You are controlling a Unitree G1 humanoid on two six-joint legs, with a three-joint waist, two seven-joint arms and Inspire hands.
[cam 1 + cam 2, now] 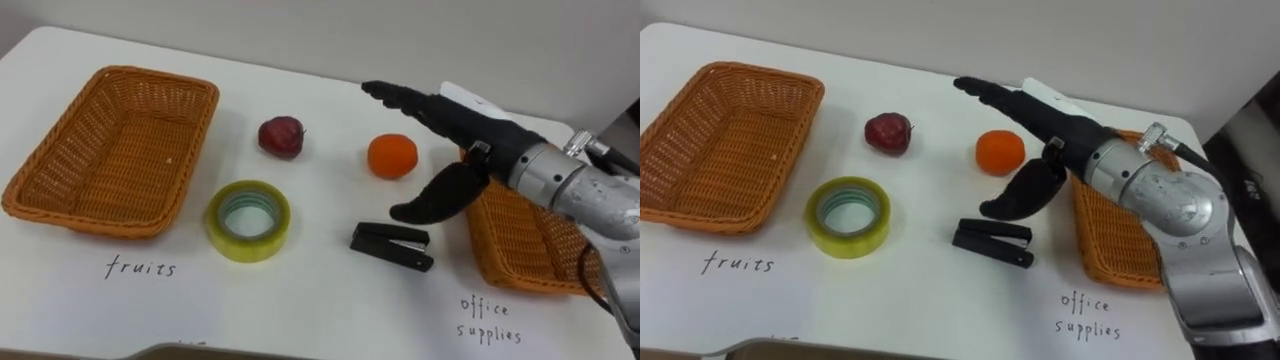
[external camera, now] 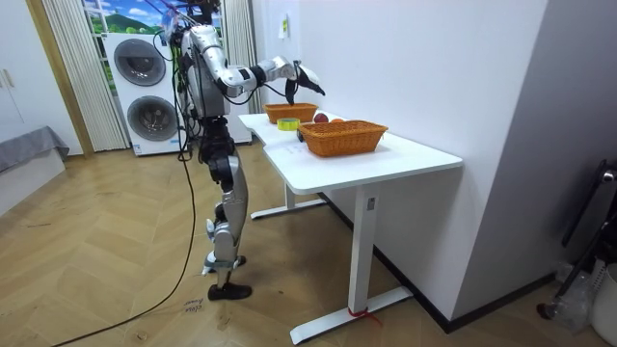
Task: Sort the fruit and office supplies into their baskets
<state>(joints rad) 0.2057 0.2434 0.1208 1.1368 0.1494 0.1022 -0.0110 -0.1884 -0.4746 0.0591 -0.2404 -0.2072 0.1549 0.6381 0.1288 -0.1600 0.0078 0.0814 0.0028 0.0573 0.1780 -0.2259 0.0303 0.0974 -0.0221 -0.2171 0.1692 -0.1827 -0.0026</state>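
One hand near: right hand (image 1: pixel 465 130), fingers straight, thumb spread, holding nothing. Black stapler (image 1: pixel 392 246) just under thumb, long axis left-right; round orange fruit (image 1: pixel 392 156) beside fingers.

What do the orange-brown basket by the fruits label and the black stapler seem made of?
The orange-brown woven basket looks like wicker or rattan, matte: its weave shows. The black stapler seems plastic-cased with a pale metal strip, though that's uncertain.
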